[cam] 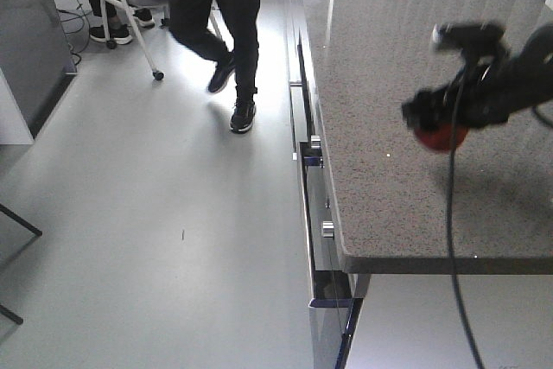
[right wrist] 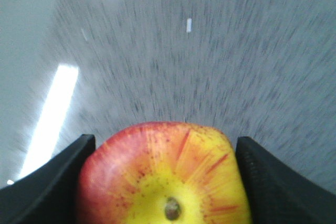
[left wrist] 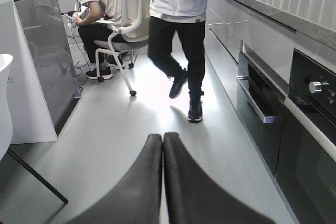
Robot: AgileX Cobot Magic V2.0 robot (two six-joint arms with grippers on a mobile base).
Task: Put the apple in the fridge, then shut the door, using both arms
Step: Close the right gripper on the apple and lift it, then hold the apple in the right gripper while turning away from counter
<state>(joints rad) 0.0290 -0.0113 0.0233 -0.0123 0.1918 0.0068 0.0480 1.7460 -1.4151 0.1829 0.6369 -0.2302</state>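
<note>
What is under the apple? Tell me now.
Speckled grey countertop lies beneath the apple, held in the right pincer. The spot directly below is covered by both, but the apple is held up off the countertop.

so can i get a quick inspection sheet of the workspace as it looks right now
surface: grey speckled countertop, bare where it shows
apple: red and yellow apple, stem dimple facing the right wrist camera, over the countertop
fridge, door: not made out in any view
clutter: nothing seen
right hand: right hand shut on the apple, one finger on each side
left hand: left hand shut, empty, pointing out over the floor
cables: thin black cable hangs from the right arm past the counter edge
surroundings: walking person in the aisle, seated person on a wheeled chair, built-in oven fronts under the counter
</note>
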